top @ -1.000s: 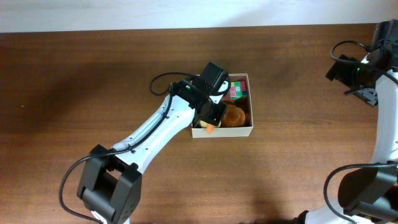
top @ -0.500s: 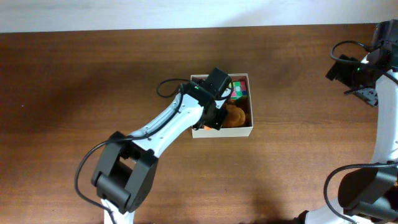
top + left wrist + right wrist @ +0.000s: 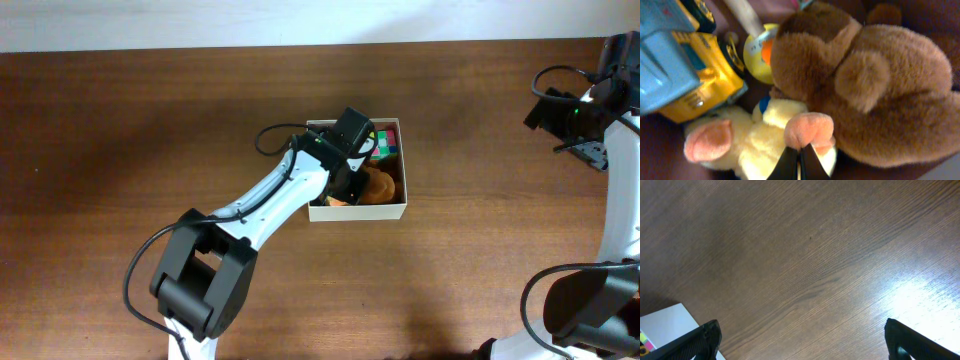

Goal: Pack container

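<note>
Overhead view: the left arm [image 3: 270,200] stretches across the wooden table [image 3: 120,150] and its wrist sits over the container [image 3: 372,211], hiding its own fingers from above.
container: a square box with white walls, directly under the left fingers and well apart from the right fingers, which hang near the table's right edge.
left gripper [image 3: 800,152]: its 2 fingers are pressed together with no gap and point down into the container. Their tips touch the pink lobe. I cannot tell whether any fabric is nipped between them.
pink lobe [image 3: 809,131]: a soft rounded part of the cream plush toy, right at the left fingertips and just ahead of them.
cream plush toy [image 3: 752,142]: ahead of the left fingertips and to their left in the wrist view, with a pink ear further left.
brown teddy bear [image 3: 875,85]: ahead of the left fingertips and to their right, pressed against the cream plush toy.
toy truck [image 3: 685,65]: yellow and blue, well to the left of the left fingertips and beyond the cream plush toy.
yellow round toy [image 3: 757,50]: beyond the left fingertips, between the toy truck and the brown teddy bear, with an orange patch on it.
colour cube [image 3: 385,146]: in the container, just past the left wrist in the overhead view.
right gripper [image 3: 801,330]: its 2 fingers are spread wide with nothing between them and only bare wood below. A white corner of the container [image 3: 667,322] shows next to the finger at the left of the wrist view.
</note>
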